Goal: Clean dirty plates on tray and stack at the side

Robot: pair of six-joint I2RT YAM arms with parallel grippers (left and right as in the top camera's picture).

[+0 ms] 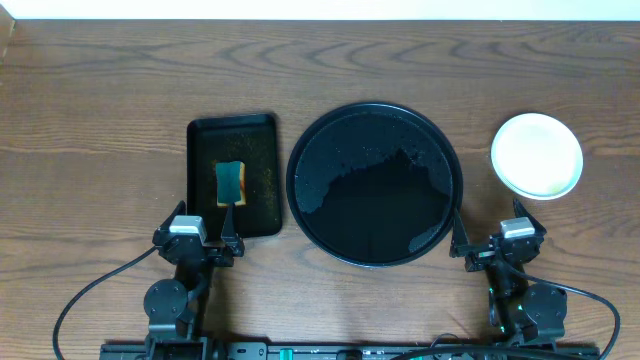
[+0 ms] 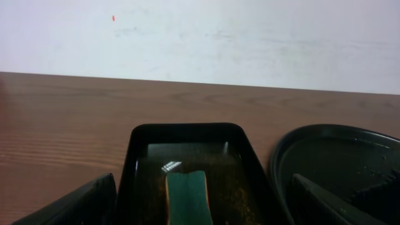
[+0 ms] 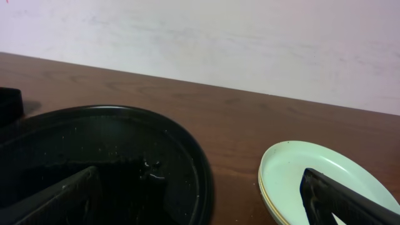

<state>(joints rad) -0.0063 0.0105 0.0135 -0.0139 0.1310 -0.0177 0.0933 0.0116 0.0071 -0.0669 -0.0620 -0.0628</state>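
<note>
Since the tray holds no plate, the plates lie stacked just far-right of the right gripper, the nearer one. It and the left gripper both stand wide open, empty.

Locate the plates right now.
Overhead view: the plates sit stacked on the right side of the table, just right of the round tray and off it.

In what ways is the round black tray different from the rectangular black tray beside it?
The round tray is larger; the rectangular tray is smaller and narrower. The round tray holds no object, only wet droplets; the rectangular tray holds a green sponge. Both are glossy black with raised rims, on the wooden table.
</note>
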